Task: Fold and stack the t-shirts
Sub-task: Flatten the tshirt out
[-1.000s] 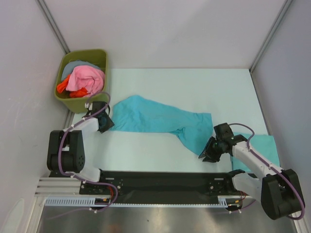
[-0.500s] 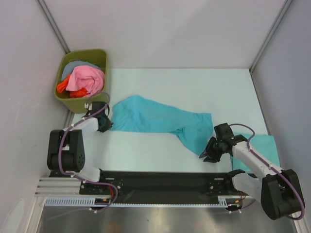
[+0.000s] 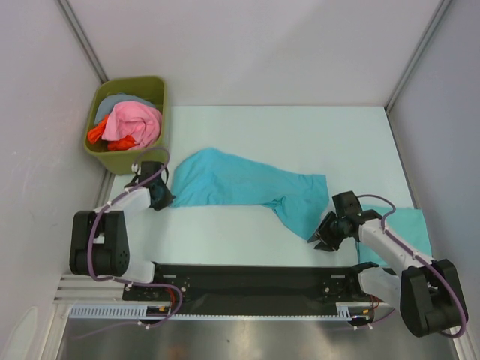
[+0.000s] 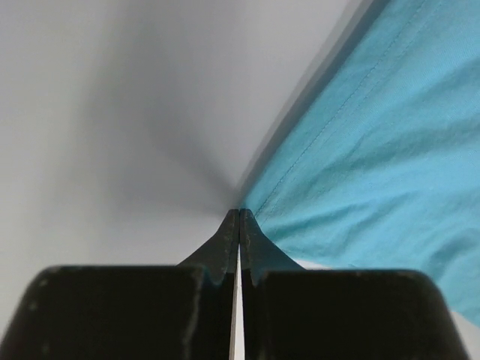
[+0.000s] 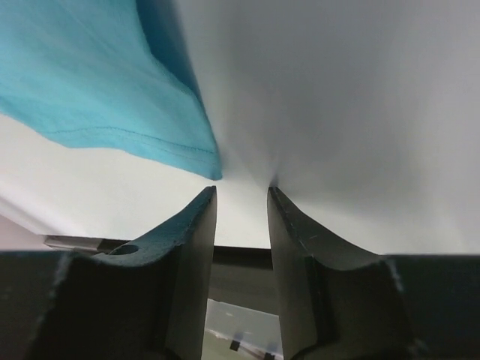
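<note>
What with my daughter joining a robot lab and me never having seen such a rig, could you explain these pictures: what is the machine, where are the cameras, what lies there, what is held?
These are two robot arms bolted to a white table. The overhead picture looks down from behind them; the other two come from a camera on each wrist, showing that arm's own fingers. A turquoise t-shirt lies spread across the table, a second teal piece beside the right arm. An olive-green bin at far left holds a pink garment and orange cloth. The left tool is shut at the shirt's hem; whether cloth is pinched is unclear. The right tool is open and empty, beside the shirt's other end.
</note>
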You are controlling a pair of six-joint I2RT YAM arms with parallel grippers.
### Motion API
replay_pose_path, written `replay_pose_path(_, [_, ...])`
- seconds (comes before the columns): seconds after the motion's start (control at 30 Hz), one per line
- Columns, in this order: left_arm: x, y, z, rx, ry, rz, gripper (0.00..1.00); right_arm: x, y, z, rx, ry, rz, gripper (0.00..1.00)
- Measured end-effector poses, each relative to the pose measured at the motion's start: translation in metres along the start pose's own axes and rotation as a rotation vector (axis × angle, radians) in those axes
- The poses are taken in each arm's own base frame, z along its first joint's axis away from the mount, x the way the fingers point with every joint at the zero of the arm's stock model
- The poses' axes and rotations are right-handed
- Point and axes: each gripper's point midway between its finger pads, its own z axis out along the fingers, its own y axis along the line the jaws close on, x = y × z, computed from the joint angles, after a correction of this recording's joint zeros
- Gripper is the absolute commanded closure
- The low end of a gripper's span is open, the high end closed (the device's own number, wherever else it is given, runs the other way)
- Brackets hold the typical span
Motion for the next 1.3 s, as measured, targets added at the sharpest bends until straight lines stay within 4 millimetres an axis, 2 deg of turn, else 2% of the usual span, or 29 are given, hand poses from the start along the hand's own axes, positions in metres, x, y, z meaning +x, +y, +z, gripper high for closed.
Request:
replay_pose_path(0.17, [0.007, 0.004, -0.012, 0.018, 0.002, 0.023, 1.0, -0.01, 0.007, 0.004, -0.031, -0.018, 0.04, 0.65])
replay_pose_path(0.4, [0.006, 0.003, -0.021, 0.041, -0.012, 0.039, 1.0, -0.015, 0.017, 0.008, -0.058, -0.012, 0.04, 0.67])
replay_pose_path(0.67, [0.006, 0.003, -0.028, 0.047, -0.015, 0.046, 1.0, -0.018, 0.019, 0.012, -0.062, -0.028, 0.054, 0.81])
replay_pose_path(0.7, [0.006, 0.003, -0.029, 0.048, -0.015, 0.046, 0.99, -0.02, 0.019, 0.013, -0.066, -0.035, 0.053, 0.85])
replay_pose_path(0.73, [0.006, 0.003, -0.03, 0.049, -0.016, 0.046, 1.0, -0.021, 0.02, 0.013, -0.071, -0.042, 0.052, 0.93])
replay_pose_path(0.8, [0.005, 0.003, -0.033, 0.051, -0.019, 0.047, 1.0, -0.024, 0.021, 0.015, -0.084, -0.056, 0.052, 1.0])
replay_pose_path(1.0, [-0.002, 0.0, -0.046, 0.071, -0.05, 0.054, 1.0, -0.038, 0.02, 0.009, -0.066, -0.128, 0.012, 1.0])
replay_pose_path(1.07, [-0.009, -0.003, -0.057, 0.085, -0.073, 0.052, 1.0, -0.049, 0.025, -0.005, -0.049, -0.163, -0.02, 1.0])
replay_pose_path(1.13, [-0.022, -0.01, -0.073, 0.111, -0.116, 0.048, 1.0, -0.065, 0.043, -0.028, -0.063, -0.212, -0.061, 1.0])
replay_pose_path(1.27, [-0.058, -0.028, -0.119, 0.167, -0.219, 0.041, 1.0, -0.098, 0.093, -0.103, -0.152, -0.373, -0.168, 1.0])
replay_pose_path(1.3, [-0.069, -0.035, -0.134, 0.189, -0.253, 0.042, 1.0, -0.105, 0.107, -0.127, -0.186, -0.422, -0.196, 1.0])
